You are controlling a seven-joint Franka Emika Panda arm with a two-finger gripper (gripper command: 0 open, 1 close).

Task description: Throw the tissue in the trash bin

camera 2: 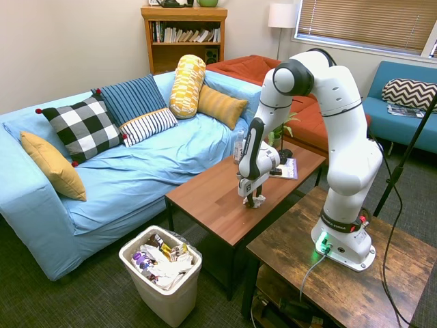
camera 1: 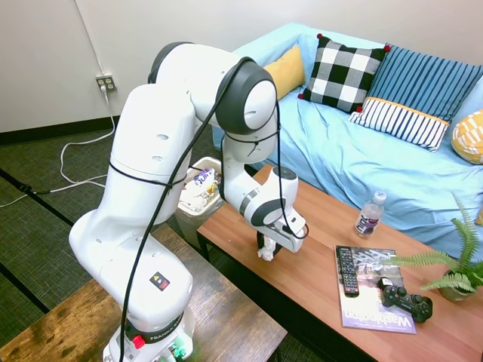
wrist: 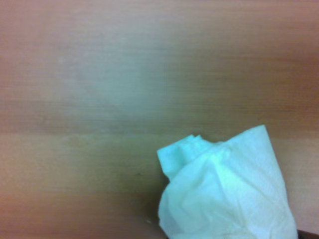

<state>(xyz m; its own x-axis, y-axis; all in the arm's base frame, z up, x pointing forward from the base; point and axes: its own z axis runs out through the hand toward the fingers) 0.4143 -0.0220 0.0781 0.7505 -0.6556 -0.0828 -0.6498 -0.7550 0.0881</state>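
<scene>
Crumpled white, the tissue (wrist: 227, 191) filled the wrist view's foreground, one wad clamped in the gripper (camera 1: 266, 251) just above the coffee table (camera 2: 218, 198), apparently lifted for carrying. Beyond the table's end stood one trash bin (camera 2: 161, 290), already holding wrappers, well apart.

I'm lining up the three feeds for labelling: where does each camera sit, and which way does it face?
First exterior: high behind the arm's base, facing the sofa; arm enters from the left, hand at the tissue.
Second exterior: opposite side, facing the bookshelf; whole arm, trash bin in front.
Wrist: looking down on the coffee table; no robot parts visible.
Shared: tissue, coffee table.
</scene>
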